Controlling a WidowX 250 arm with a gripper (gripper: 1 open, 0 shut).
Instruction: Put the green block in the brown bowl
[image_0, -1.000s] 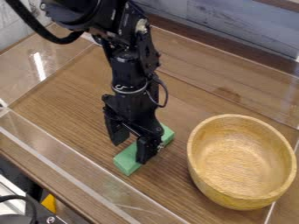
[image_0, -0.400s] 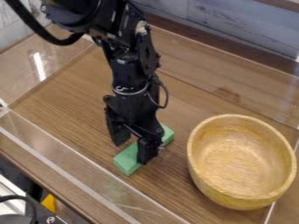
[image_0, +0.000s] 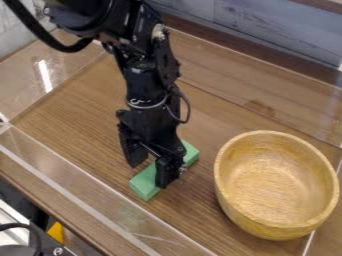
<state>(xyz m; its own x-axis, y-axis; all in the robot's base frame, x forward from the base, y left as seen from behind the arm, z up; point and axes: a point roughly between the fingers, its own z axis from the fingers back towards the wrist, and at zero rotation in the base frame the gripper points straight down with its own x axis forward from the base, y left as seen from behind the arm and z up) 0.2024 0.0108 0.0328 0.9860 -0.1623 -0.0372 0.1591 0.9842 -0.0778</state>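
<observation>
The green block lies flat on the wooden table, mostly covered by my gripper; only its near end and a corner by the right finger show. My black gripper points straight down over the block, open, with one finger on each side of it and its tips close to the table. The brown bowl, light tan wood with a thick rim, stands empty to the right of the block, a short gap away.
A clear plastic wall runs along the front and left of the wooden table. A light grey panel stands at the back behind the table's far edge.
</observation>
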